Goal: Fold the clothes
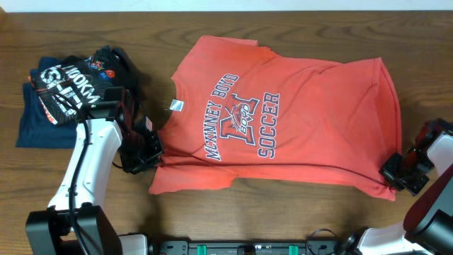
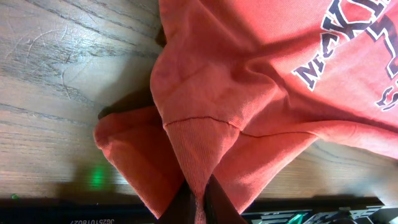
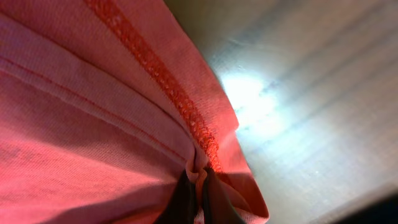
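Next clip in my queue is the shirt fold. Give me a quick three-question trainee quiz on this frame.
1. True or false: the left gripper and the right gripper are each shut on an edge of the coral-red shirt.
2. Multiple choice: the dark garments lie
A) on top of the shirt
B) on the table beside the shirt, on the left arm's side
C) under the right gripper
3. Fill in: the printed word nearest the shirt's hem is ____.

Key: 1 true; 2 B; 3 SOCCER.
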Controlling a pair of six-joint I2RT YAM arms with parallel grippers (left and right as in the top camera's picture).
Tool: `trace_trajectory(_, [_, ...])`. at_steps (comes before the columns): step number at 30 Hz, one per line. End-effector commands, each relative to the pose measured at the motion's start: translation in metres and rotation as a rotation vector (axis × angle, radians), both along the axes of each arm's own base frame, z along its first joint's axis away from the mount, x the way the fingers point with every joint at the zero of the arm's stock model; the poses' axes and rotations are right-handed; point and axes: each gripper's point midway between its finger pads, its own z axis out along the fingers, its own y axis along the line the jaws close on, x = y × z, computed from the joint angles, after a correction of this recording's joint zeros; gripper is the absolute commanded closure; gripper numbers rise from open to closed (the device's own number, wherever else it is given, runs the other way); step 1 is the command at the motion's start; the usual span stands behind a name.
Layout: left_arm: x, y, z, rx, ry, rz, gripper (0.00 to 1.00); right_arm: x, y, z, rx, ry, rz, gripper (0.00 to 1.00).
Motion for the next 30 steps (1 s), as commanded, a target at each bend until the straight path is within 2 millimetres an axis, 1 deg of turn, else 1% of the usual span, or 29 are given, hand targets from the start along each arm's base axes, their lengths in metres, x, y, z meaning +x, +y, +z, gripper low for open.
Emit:
trace_trajectory(1, [-0.001, 0.002, 0.001, 0.004, -0.006, -0.003, 0.94, 0.004, -0.019, 0.012, -0.065, 0.001, -0.018, 0.99])
trace_trajectory(4, [-0.001, 0.002, 0.001, 0.004, -0.006, -0.003, 0.94, 0.005, -0.02, 0.015, -0.063, 0.002, -0.02, 0.99])
trace_trajectory(9, [-0.001, 0.002, 0.001, 0.004, -0.007, -0.003, 0.94, -0.001, -0.019, 0.017, -0.059, 0.027, -0.019, 0.98])
trace_trajectory(15, [-0.001, 0.002, 0.001, 0.004, -0.007, -0.002, 0.94, -0.007, -0.027, 0.019, -0.12, 0.065, -0.061, 0.92])
trace_trajectory(16, [0.0, 0.002, 0.001, 0.004, -0.007, -0.002, 0.94, -0.002, -0.029, 0.019, -0.125, 0.043, -0.079, 0.92])
trace_trajectory(17, [-0.001, 0.002, 0.001, 0.004, -0.007, -0.002, 0.94, 0.007, -0.028, 0.02, -0.109, 0.005, -0.084, 0.91])
trace_trajectory(20, [0.0, 0.002, 0.001, 0.004, -0.01, -0.003, 0.94, 0.055, -0.024, 0.034, -0.017, -0.195, -0.031, 0.86])
trace_trajectory(21, [0.0, 0.002, 0.001, 0.004, -0.01, -0.002, 0.94, 0.069, -0.026, 0.041, -0.007, -0.252, -0.02, 0.78])
trace_trajectory(22, [0.0, 0.002, 0.001, 0.004, -0.01, -0.002, 0.94, 0.084, -0.03, 0.049, -0.006, -0.309, -0.017, 0.69])
trace_trajectory(23, [0.0, 0.002, 0.001, 0.004, -0.01, -0.003, 0.94, 0.096, -0.033, 0.057, -0.008, -0.357, -0.014, 0.55])
trace_trajectory(24, [0.0, 0.002, 0.001, 0.004, -0.01, -0.003, 0.94, 0.107, -0.037, 0.064, -0.018, -0.399, -0.009, 0.46])
trace_trajectory(25, [0.0, 0.002, 0.001, 0.004, -0.01, -0.003, 0.94, 0.116, -0.041, 0.069, -0.03, -0.433, -0.003, 0.4])
trace_trajectory(26, [0.0, 0.002, 0.001, 0.004, -0.01, -0.002, 0.94, 0.125, -0.045, 0.074, -0.043, -0.47, 0.003, 0.38])
trace_trajectory(27, [0.0, 0.002, 0.001, 0.004, -0.01, -0.002, 0.94, 0.132, -0.046, 0.076, -0.05, -0.5, 0.011, 0.37])
trace_trajectory(29, [0.0, 0.002, 0.001, 0.004, -0.01, -0.002, 0.94, 0.146, -0.046, 0.079, -0.05, -0.563, 0.051, 0.38])
trace_trajectory(30, [0.001, 0.002, 0.001, 0.004, -0.013, -0.002, 0.94, 0.152, -0.045, 0.08, -0.048, -0.59, 0.076, 0.39])
